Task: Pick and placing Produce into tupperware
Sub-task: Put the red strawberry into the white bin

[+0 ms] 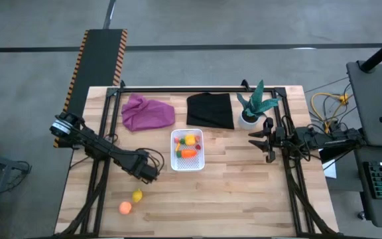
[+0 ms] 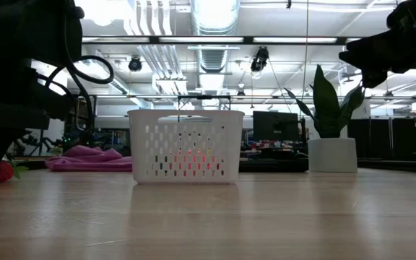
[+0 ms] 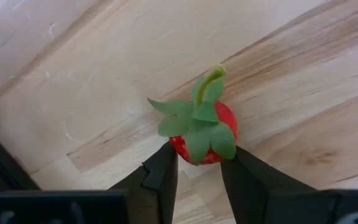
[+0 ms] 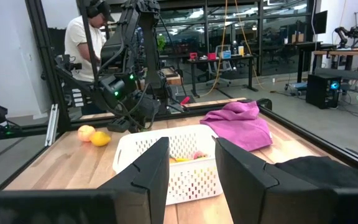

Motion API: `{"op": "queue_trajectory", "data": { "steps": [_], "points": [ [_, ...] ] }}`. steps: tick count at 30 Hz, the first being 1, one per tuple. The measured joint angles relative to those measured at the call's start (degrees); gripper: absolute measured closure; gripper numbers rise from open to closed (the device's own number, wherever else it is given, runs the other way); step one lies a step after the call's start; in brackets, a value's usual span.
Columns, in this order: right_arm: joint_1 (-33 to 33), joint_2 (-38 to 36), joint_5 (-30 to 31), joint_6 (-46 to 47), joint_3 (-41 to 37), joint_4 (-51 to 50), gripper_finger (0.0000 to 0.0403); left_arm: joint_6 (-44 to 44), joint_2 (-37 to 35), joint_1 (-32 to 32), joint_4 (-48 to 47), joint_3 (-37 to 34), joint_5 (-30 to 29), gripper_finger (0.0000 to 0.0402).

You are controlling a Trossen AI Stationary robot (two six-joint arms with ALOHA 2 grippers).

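While closing: the left hand [image 3: 199, 171] has its two fingers flanking a red strawberry [image 3: 205, 140] on the desk [image 3: 104, 74], touching its sides; a firm clench is not yet certain.
Strawberry place: beside the tupperware [image 1: 187, 150], on the left arm's side, lying on bare wood.
Handling: likely light, hard plastic, smooth and rounded, so it may squirt out; hold the red body below the soft green leaves.
Other produce: a lemon [image 1: 137, 196] and peach [image 1: 125, 207] lie farther from the tupperware.
Right hand [image 1: 268, 141]: waits near the potted plant [image 1: 253, 106], fingers apart, empty.
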Motion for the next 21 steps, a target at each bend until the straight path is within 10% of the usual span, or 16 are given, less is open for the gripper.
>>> {"op": "queue_trajectory", "data": {
  "steps": [21],
  "points": [
    [0.0,0.0,0.0,0.2,0.0,0.0,0.0280,1.7,0.0,0.0,0.1,0.0,0.1,0.0302]
  ]
}}
